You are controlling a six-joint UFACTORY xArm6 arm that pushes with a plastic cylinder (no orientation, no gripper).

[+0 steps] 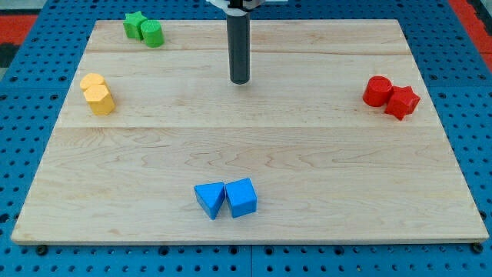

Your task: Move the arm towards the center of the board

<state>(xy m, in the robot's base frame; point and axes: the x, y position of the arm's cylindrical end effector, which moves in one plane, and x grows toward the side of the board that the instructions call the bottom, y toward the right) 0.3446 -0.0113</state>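
Note:
My tip (pixel 240 80) rests on the wooden board (pixel 307 154) at the upper middle, well apart from every block. A green star (pixel 134 25) and a green cylinder (pixel 153 34) touch at the top left. Two yellow blocks, one (pixel 92 83) just above the other (pixel 101 99), sit at the left. A red cylinder (pixel 377 91) and a red star (pixel 402 101) touch at the right. A blue triangle (pixel 209 200) and a blue cube (pixel 241 197) touch at the bottom middle, far below the tip.
The board lies on a blue pegboard table (pixel 23 138). A red surface (pixel 19 19) shows at the top corners.

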